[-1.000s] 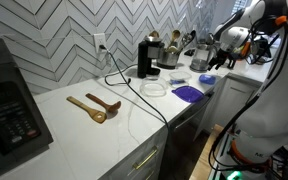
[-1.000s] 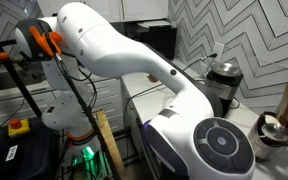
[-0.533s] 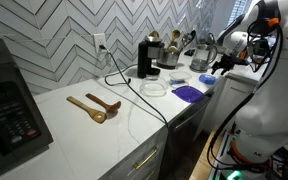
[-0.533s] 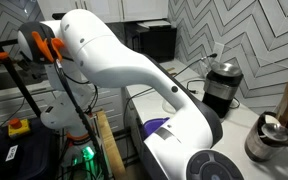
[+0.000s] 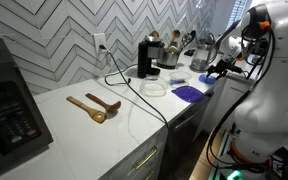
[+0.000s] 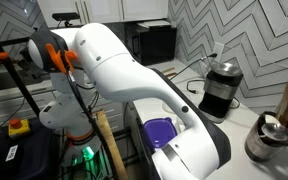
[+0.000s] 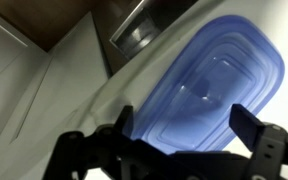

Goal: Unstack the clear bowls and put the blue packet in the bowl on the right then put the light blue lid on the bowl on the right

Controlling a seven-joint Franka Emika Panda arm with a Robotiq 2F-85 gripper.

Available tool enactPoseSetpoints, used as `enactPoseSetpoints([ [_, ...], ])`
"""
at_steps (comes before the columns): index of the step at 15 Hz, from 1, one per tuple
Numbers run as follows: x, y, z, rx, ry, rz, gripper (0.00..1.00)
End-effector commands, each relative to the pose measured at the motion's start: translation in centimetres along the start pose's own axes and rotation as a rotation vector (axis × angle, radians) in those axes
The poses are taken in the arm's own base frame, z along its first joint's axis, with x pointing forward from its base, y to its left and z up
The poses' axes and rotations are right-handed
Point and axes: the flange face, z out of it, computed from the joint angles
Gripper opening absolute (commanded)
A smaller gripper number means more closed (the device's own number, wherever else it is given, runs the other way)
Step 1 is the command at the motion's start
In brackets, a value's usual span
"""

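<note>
While the fingers (image 7: pixel 94 152) stand wide apart with nothing between them, they hang over a small pale blue shape just beyond the dark blue-purple lid (image 7: pixel 209 95), which lies flat near the front edge of the tabletop (image 5: pixel 84 130), and that is not one of the task's things. The clear bowls (image 5: pixel 154 88) seem to be the faint see-through shape farther back, between the black coffee machine (image 5: pixel 144 58) and the dark lid; whether one sits inside the other is too small to tell. The small pale blue shape just beyond the dark lid is probably the light blue lid (image 5: pixel 206 79). The blue packet shows inside a clear bowl just behind the dark lid.

The nearest danger, to my mind, is a mix-up: a descent from here would close on the light blue lid instead of the bowls. That lid is thin and flat, so the fingers would likelier shove it than lift it, and being close to the edge it could slide off.

The bowls bring their own trouble. Clear plastic is hard to judge for depth, and nested bowls tend to cling, so both may rise together or tip. A black cable (image 5: pixel 134 97) runs across the tabletop beside them and could snag or drag a bowl
</note>
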Motion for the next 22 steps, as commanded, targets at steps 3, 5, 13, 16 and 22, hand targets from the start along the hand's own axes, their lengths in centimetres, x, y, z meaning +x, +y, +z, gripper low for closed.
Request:
enactPoseSetpoints([
  [3,0.6,1.8,0.7,0.027,-0.016,0.060,0.71],
  [5,0.3,2.1,0.3,0.022,-0.032,0.072,0.53],
  [13,-0.6,2.2,-0.8,-0.023,-0.146,0.092,0.55],
  [16,-0.8,2.1,-1.0,-0.040,-0.177,0.097,0.79],
  [22,-1.4,2.2,-0.5,-0.059,-0.222,0.114,0.50],
])
